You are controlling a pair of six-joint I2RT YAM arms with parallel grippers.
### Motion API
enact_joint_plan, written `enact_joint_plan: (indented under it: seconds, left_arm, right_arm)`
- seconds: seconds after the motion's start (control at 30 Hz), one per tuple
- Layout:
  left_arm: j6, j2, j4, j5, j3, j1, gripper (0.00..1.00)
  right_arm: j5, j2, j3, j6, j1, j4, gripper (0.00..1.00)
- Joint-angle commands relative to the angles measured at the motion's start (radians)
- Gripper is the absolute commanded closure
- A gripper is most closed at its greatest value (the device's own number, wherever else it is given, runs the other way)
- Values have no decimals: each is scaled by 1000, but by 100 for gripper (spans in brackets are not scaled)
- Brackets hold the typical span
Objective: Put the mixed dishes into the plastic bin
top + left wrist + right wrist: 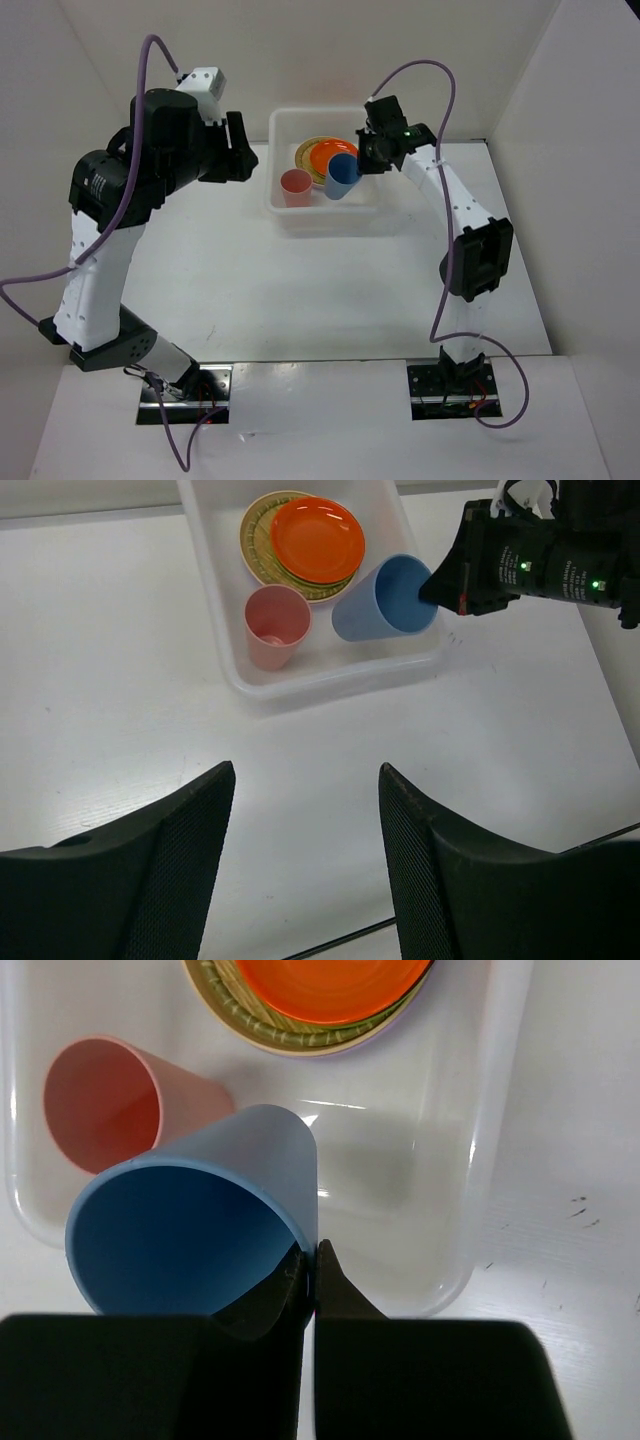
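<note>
The white plastic bin point(281, 205) holds a stack of plates with an orange plate point(328, 155) on top, over a yellow lattice plate point(258, 552), and an upright pink cup point(296, 187). My right gripper point(314, 1252) is shut on the rim of the blue cup point(190, 1240), one finger inside and one outside, holding it tilted over the bin's right half. The blue cup point(385, 598) and the pink cup point(275, 626) also show in the left wrist view. My left gripper point(305, 780) is open and empty, above the table left of the bin.
White walls enclose the table on the left, back and right. The bin's left wall point(330, 675) lies between the left gripper and the cups. The right arm point(470, 250) reaches along the bin's right side.
</note>
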Motion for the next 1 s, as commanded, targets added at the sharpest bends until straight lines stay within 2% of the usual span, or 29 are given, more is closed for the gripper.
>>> enact_joint_plan:
  seconds: [0.0,0.33,0.47,0.67,0.77,0.83,0.87,0.9,0.97]
  left_arm:
    - [-7,-40,54,-5,-11,-1,32]
    - [3,-61,75,-14,-62,-1,32]
    - [3,-93,120,39,-115,-1,30]
    - [3,-103,144,49,-158,-1,30]
    - [3,-112,144,49,-177,-1,30]
    - [3,-112,155,49,-177,-1,30]
    - [3,-121,155,49,-189,-1,30]
    - [3,-121,155,49,-189,-1,30]
    - [3,-133,176,49,-212,-1,30]
  right_arm:
    - [13,38,48,-14,1,46,100]
    - [31,139,48,-14,1,37,100]
    - [31,191,59,-14,1,17,100]
    - [31,210,68,-14,1,17,80]
    - [31,210,77,-14,1,17,76]
    - [31,201,88,-14,1,8,69]
    - [31,192,100,-14,1,-1,64]
    - [31,176,100,-14,1,-12,51]
    - [42,153,132,-14,11,-24,36]
